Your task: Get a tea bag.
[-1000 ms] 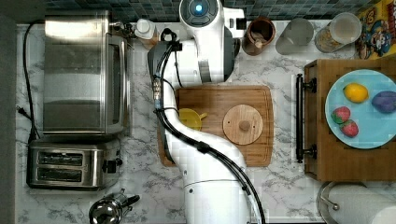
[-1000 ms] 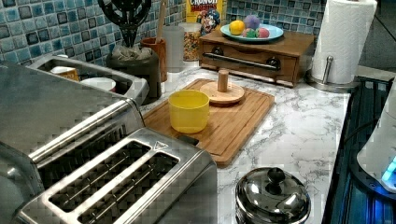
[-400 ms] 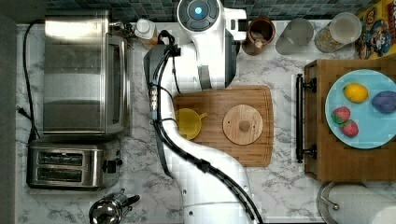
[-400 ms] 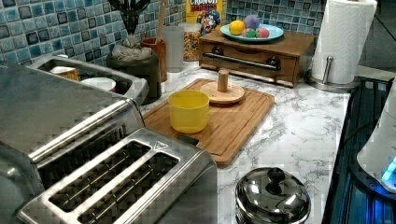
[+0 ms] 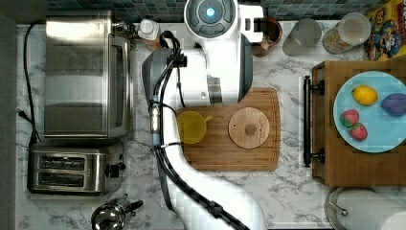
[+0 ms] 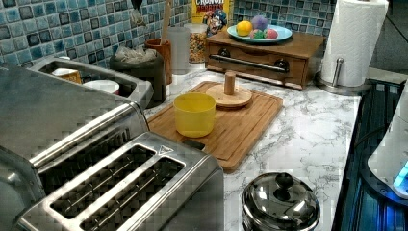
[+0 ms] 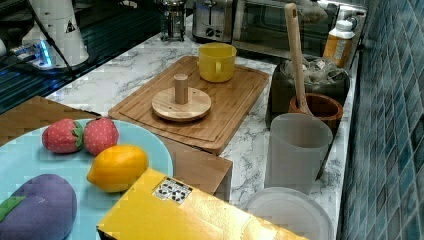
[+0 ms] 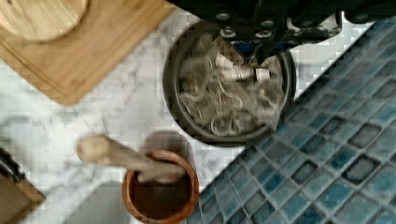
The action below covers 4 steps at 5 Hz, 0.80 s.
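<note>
A dark round bowl full of pale tea bags stands on the marble by the tiled wall, also seen as the dark bowl and bowl. My gripper hangs above it, shut on one beige tea bag that is lifted clear of the pile. In the left view the gripper is at the very top edge, with the tea bag dangling under it. In the top view the white arm covers the bowl.
Beside the bowl stands a brown pot with a wooden spoon. A cutting board carries a yellow mug and a round wooden lid. A toaster oven, toaster and frosted cup are near.
The gripper has risen out of the bowl toward the left view's top edge, taking a tea bag with it. The arm has shifted slightly in the top view.
</note>
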{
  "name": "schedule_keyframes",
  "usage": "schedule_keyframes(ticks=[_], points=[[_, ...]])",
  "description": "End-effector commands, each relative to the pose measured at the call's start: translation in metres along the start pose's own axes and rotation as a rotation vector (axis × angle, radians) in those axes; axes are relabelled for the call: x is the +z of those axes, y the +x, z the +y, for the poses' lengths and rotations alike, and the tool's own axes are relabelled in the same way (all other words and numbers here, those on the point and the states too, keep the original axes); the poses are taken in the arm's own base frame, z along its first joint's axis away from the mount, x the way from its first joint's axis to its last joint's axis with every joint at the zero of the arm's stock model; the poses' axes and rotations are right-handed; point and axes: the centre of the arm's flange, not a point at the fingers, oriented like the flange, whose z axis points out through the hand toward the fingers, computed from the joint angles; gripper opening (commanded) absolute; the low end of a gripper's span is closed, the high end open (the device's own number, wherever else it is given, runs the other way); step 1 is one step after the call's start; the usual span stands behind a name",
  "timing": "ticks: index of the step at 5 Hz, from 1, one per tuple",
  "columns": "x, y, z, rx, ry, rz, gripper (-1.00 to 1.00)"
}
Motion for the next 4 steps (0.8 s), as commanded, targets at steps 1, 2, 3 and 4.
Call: schedule_keyframes(ticks=[1,2,3,4], points=[[-0.015,-0.052,0.038,-0.131,-0.045,-0.137,-1.00],[-0.024,-0.076,0.057,-0.180,-0.036,-0.139,-1.00],[-0.022,-0.084,0.065,-0.214,-0.063,-0.209,-1.00],[-0.029,-0.089,0.069,-0.211,-0.059,-0.183,-1.00]])
